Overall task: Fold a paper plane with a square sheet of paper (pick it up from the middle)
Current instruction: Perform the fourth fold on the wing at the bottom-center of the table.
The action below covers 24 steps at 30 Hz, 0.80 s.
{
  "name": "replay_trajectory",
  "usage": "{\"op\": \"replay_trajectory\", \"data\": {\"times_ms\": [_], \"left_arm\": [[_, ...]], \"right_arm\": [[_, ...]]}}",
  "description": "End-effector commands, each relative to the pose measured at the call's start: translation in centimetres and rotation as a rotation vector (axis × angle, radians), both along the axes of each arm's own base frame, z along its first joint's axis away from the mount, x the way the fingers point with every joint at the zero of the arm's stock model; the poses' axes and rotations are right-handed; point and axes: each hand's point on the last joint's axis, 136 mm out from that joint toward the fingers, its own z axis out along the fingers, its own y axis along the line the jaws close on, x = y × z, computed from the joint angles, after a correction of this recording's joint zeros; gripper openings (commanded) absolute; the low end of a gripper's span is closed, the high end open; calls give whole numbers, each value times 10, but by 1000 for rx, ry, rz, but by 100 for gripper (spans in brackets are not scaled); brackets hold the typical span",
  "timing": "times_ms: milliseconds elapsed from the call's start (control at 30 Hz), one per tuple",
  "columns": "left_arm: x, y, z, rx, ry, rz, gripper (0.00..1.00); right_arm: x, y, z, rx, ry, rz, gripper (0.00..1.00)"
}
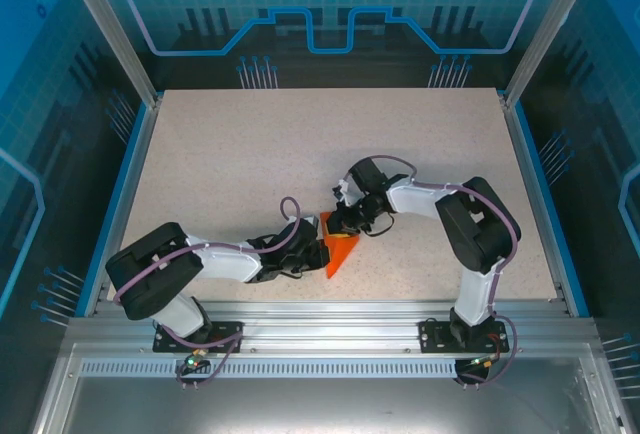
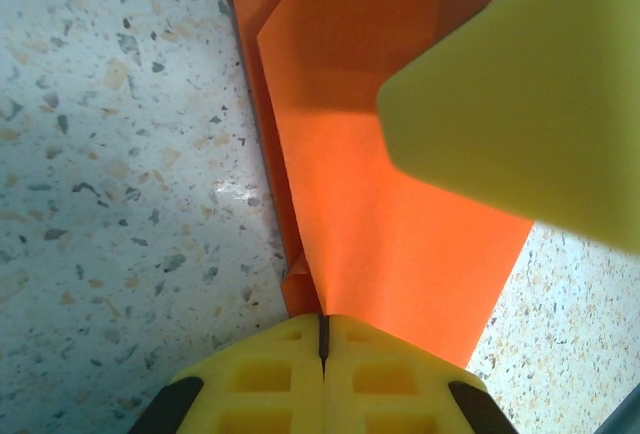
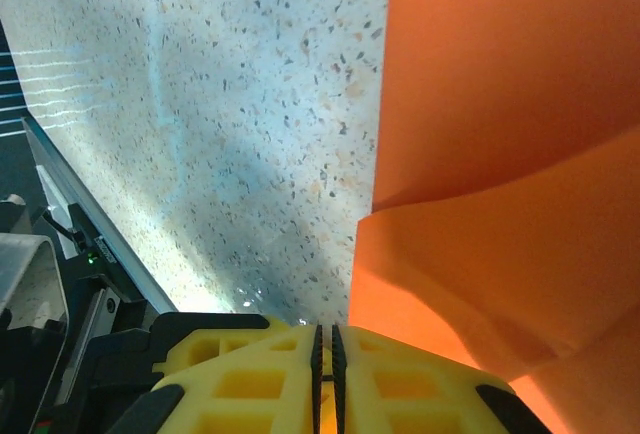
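Note:
The square sheet of paper (image 1: pixel 340 252) is bright orange and folded into a pointed wedge, lying on the speckled table near its front edge, between the two arms. My left gripper (image 1: pixel 318 248) reaches it from the left. In the left wrist view my left gripper (image 2: pixel 322 322) is shut on the paper (image 2: pixel 400 224), which fans out from between the pads. My right gripper (image 1: pixel 350 226) comes down on the wedge's far end, and one of its yellow fingers (image 2: pixel 520 94) hangs over the paper. In the right wrist view my right gripper (image 3: pixel 327 339) is slightly open, and the layered paper (image 3: pixel 480 204) passes just right of it.
The speckled tabletop (image 1: pixel 300 144) stretches bare behind and to both sides of the paper. An aluminium rail (image 1: pixel 320 314) runs along the near edge and also appears as a rail (image 3: pixel 70 254) at the left. Blue side rails and clear walls close in the table.

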Motion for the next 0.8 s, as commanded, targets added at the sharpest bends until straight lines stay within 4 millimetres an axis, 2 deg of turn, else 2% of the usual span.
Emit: {"op": "replay_trajectory", "data": {"times_ms": [0, 333, 600, 767], "left_arm": [[-10, 7, -10, 47, 23, -27, 4], [-13, -2, -7, -2, 24, -58, 7], [-15, -8, -2, -38, 26, -77, 14], [-21, -10, 9, -76, 35, -94, 19]], "right_arm": [[-10, 3, -9, -17, 34, 12, 13], [-10, -10, -36, -124, 59, 15, 12], [-9, -19, -39, -150, 47, 3, 12], [-9, -20, -37, -147, 44, 6, 12]]}}
